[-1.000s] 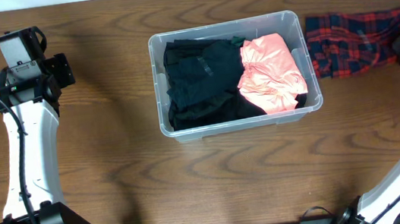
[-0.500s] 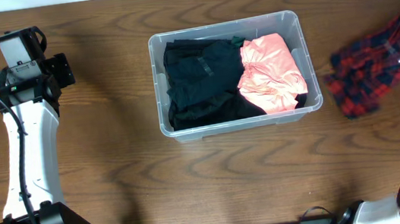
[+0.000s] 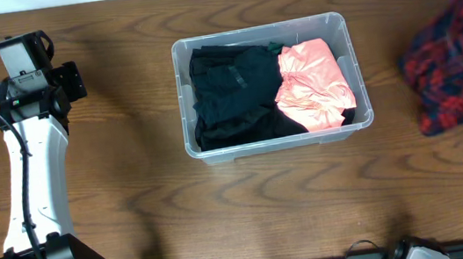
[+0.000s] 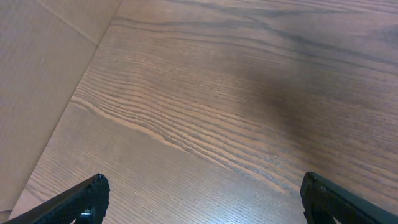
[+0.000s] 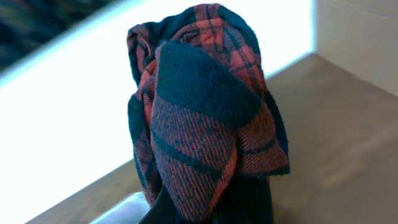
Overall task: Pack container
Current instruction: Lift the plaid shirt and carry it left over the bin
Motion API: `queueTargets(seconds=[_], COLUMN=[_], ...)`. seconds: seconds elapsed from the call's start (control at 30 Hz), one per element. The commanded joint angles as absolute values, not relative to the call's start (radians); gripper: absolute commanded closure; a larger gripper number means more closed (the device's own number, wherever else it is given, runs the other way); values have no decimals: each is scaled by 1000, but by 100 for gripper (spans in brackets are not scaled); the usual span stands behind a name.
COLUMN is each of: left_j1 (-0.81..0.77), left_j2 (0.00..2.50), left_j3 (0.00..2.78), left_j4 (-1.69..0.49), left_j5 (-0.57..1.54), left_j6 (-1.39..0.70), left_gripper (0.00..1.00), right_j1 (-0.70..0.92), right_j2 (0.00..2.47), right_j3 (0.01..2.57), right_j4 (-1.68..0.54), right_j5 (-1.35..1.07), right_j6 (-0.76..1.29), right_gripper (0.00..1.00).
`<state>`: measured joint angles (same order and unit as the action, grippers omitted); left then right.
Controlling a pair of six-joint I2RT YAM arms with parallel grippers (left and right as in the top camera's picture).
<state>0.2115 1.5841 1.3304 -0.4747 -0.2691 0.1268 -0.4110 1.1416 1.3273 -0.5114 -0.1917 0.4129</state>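
While L gripper gapes, R gripper clamps plaid cloth right of container

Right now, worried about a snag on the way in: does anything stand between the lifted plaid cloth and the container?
Nothing visible does. Only bare table lies between the plaid cloth and the container. The container already holds black clothes and a pink garment, so the cloth would land on those.
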Motion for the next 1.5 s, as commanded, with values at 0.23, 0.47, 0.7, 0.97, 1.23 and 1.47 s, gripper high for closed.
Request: queueTargets(seconds=[0.23, 0.47, 0.7, 0.97, 1.23, 1.47], left_j1=[214, 214, 214, 214, 214, 214], left_j2=[1588, 1588, 1588, 1588, 1588, 1588], left_j3=[1332, 1332, 1332, 1332, 1332, 1332], left_j4=[-478, -478, -478, -478, -478, -478], left_j5=[-281, -281, -281, -281, -281, -281], left_j6=[118, 118, 118, 118, 118, 118], left_gripper=[2, 2, 2, 2, 2, 2], right_j1=[-115, 138, 414, 596, 658, 682], right_j2=[1077, 1176, 1325, 1400, 1440, 1526], right_j3=[1336, 1336, 1336, 1336, 1335, 1335], right_j4=[-352, -196, -6, 124, 80, 147], right_j5=[-279, -123, 146, 355, 398, 414], right_j6=[730, 845, 926, 1026, 1198, 1231], right_gripper=[99, 99, 99, 99, 99, 99])
